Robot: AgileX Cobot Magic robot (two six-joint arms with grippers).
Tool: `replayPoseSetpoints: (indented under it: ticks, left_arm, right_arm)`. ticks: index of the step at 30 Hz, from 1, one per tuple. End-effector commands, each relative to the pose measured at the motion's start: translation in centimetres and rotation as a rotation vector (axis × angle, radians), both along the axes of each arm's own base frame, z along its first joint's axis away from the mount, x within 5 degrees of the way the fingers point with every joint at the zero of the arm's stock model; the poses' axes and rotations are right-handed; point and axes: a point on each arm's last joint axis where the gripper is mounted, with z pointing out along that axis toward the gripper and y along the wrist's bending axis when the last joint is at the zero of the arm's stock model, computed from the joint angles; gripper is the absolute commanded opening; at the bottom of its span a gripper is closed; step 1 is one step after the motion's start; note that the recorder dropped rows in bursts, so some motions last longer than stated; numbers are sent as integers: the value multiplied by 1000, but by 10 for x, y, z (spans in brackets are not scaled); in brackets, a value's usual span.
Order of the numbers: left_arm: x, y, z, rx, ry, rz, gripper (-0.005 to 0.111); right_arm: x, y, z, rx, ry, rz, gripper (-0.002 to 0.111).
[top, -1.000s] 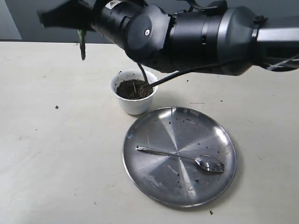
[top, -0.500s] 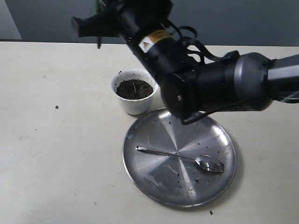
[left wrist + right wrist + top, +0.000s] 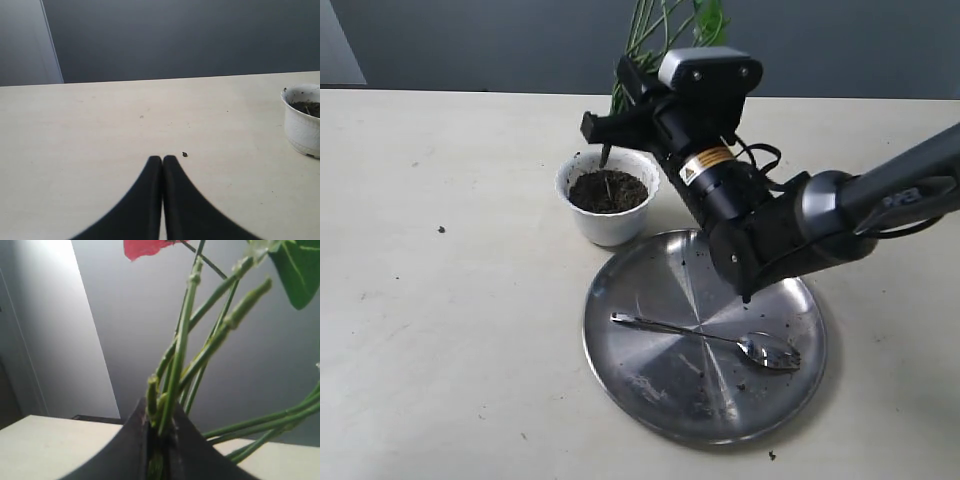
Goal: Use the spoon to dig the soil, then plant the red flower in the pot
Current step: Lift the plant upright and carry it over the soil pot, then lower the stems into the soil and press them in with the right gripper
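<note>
The white scalloped pot (image 3: 607, 222) holds dark soil (image 3: 608, 190) and stands just behind the steel plate. The silver spoon (image 3: 705, 337) lies across the plate, its bowl to the right. My right gripper (image 3: 616, 115) hovers just above the pot's far rim, shut on the red flower's bundle of green stems (image 3: 655, 30). The stems rise out of the top of the view, and a dark stem end (image 3: 606, 154) hangs over the soil. In the right wrist view the stems (image 3: 182, 355) are pinched in the gripper (image 3: 159, 416), with a red bloom (image 3: 144, 247) above. My left gripper (image 3: 162, 159) is shut and empty, well above the table.
The round steel plate (image 3: 650, 390) carries soil crumbs and lies in front of the pot. Loose crumbs dot the table (image 3: 441, 229). In the left wrist view the pot (image 3: 302, 127) stands off to one side, apart from the left fingers.
The right arm has swung back from close to the camera and turned, bringing the flower from the far left to upright over the pot. Spoon, plate and pot have not moved.
</note>
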Motion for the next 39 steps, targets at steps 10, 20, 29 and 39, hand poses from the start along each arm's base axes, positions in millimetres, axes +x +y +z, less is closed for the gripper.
replayPoseSetpoints:
  ticks: [10, 20, 29, 39]
  left_arm:
    - [0, 0, 1, -4, -6, -5, 2]
    - [0, 0, 1, -4, -6, -5, 2]
    - [0, 0, 1, -4, -6, -5, 2]
    - [0, 0, 1, -4, -6, -5, 2]
  right_arm:
    - [20, 15, -50, -126, -6, 4, -1]
    - [17, 20, -54, -230, -61, 51, -1]
    - [6, 18, -66, -264, -14, 111, -1]
    - [-16, 16, -81, -258, 61, 256, -1]
